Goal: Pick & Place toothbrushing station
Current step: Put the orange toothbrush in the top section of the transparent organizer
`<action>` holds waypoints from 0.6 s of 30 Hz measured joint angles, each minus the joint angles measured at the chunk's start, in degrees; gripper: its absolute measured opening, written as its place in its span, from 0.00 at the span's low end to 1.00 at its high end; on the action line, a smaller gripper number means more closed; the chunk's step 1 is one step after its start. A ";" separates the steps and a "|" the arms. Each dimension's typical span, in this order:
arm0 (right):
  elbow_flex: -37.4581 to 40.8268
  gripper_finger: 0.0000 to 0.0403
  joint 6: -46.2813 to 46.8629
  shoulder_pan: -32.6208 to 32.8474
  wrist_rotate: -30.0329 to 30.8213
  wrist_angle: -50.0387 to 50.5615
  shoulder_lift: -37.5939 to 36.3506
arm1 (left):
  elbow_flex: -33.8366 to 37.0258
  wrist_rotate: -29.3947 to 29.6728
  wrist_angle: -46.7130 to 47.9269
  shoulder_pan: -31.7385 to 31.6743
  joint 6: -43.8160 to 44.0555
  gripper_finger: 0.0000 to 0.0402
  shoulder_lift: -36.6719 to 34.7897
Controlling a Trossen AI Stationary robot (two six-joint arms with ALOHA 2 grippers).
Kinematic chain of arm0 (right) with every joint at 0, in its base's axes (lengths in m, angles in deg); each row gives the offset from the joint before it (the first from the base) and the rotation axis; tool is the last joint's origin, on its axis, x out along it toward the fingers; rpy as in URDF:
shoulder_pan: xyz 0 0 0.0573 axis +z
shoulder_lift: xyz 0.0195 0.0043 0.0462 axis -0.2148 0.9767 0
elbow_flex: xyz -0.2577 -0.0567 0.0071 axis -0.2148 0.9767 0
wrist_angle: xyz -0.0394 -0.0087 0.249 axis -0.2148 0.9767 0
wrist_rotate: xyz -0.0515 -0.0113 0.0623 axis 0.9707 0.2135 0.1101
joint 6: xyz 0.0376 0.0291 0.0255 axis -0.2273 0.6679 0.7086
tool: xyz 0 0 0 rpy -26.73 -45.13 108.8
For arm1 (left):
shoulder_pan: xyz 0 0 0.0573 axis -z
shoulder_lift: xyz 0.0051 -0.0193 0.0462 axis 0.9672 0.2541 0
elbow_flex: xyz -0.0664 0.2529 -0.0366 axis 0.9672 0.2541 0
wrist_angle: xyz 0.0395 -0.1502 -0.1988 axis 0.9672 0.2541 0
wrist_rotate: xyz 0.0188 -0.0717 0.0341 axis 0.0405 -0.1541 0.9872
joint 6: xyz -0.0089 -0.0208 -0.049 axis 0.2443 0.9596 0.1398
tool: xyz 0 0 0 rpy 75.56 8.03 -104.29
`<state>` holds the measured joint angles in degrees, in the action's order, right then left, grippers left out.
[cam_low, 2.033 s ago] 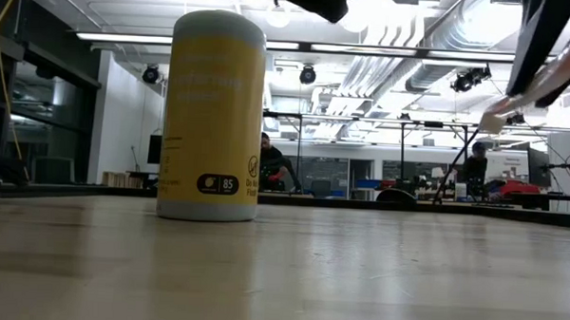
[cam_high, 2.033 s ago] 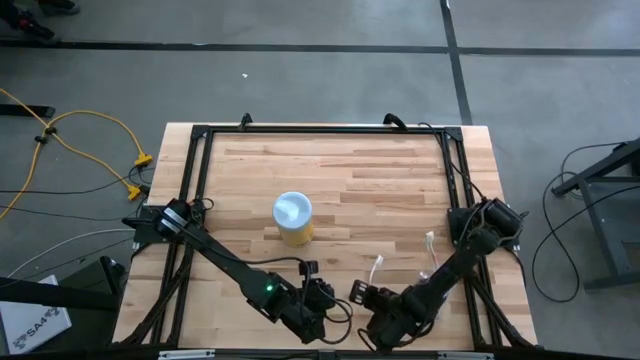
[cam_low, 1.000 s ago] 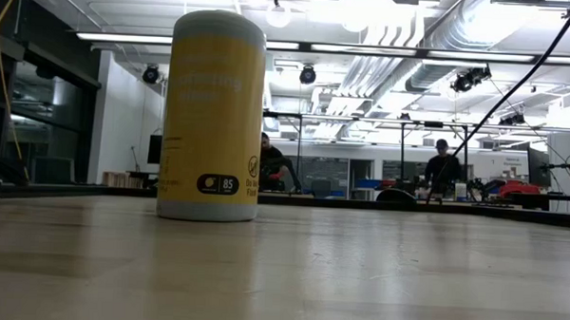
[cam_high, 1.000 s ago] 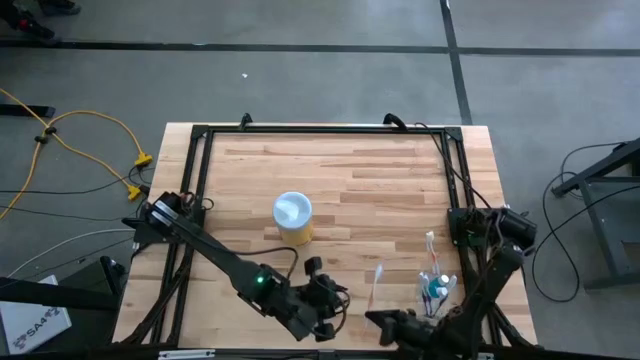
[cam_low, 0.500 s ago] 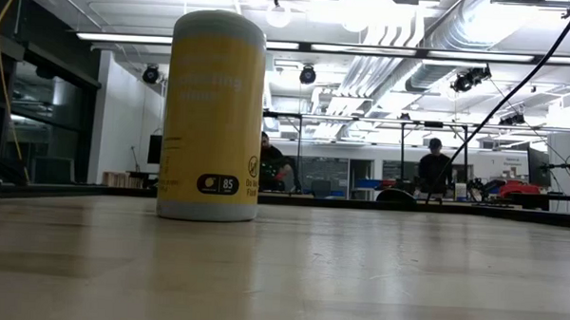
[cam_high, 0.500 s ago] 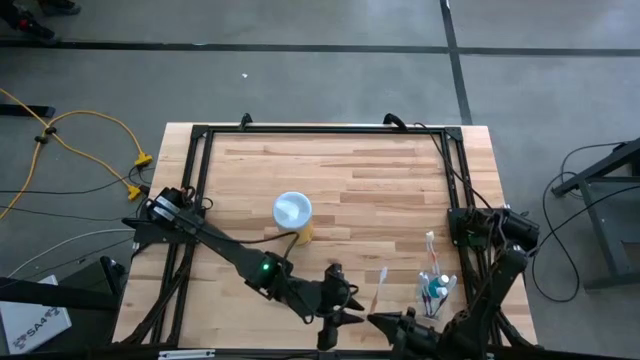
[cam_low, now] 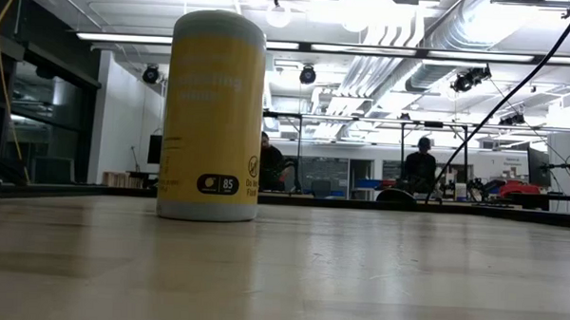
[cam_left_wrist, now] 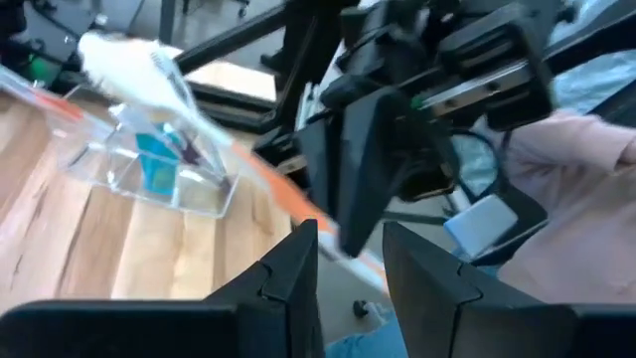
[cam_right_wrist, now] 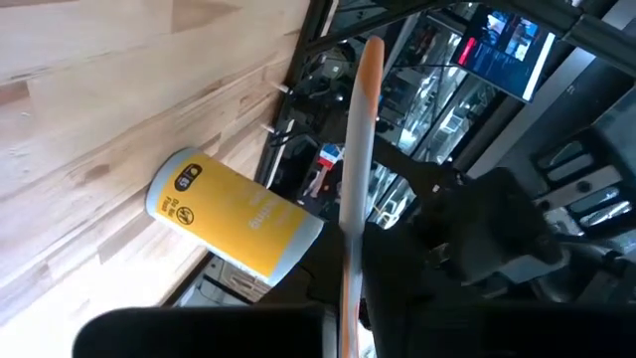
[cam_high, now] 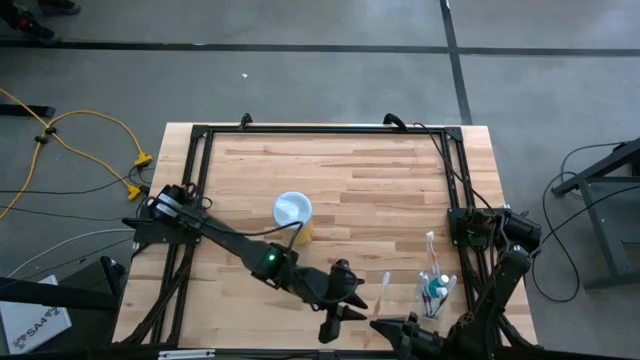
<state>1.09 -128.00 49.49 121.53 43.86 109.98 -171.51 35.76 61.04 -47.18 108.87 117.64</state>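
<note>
My right gripper point(cam_high: 385, 322) is near the table's front edge, shut on an orange-handled toothbrush point(cam_high: 381, 290) with white bristles point(cam_left_wrist: 129, 65). My left gripper point(cam_high: 350, 310) stands open just left of it and faces it. In the left wrist view the handle shows between the left fingertips point(cam_left_wrist: 348, 264). Whether they touch it I cannot tell. The clear holder point(cam_high: 437, 292) rests on the table at the right with a teal bottle point(cam_left_wrist: 154, 164) inside. A white toothbrush point(cam_high: 430, 245) is at the holder's far side. My right gripper holds the toothbrush by the orange handle's lower part point(cam_left_wrist: 288, 194). The handle point(cam_right_wrist: 358, 169) sticks out ahead of the fingers, with the bristle end toward the table's far side, clear of the table. The place of contact lies between the fingers, low in the right wrist picture.
A yellow canister with a white lid point(cam_high: 292, 218) stands upright left of the table's middle and shows in the low view point(cam_low: 215, 115). A black frame point(cam_high: 320, 130) runs round the table. People are in the room beyond it.
My left gripper has gone toward the table's right edge, well upward. It has swung round to face the toothbrush and my right gripper, and its fingers have stayed open. The toothbrush stays in my right gripper, which has turned a lot.
</note>
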 joint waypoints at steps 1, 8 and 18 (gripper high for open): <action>0.00 0.03 0.00 -0.01 0.00 -0.08 0.00 | 0.00 -0.65 0.78 -0.33 -0.01 0.28 0.00; 0.00 0.03 -0.02 -0.07 0.00 -0.27 0.00 | 1.13 -5.82 1.28 -2.42 0.00 0.28 0.00; 0.00 0.03 -0.27 -0.86 -0.10 -0.63 0.00 | 4.26 -13.08 -2.57 -4.91 -0.91 0.28 0.04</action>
<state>1.09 -128.27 48.63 121.44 43.23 109.98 -167.25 22.68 58.47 -52.09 107.96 117.68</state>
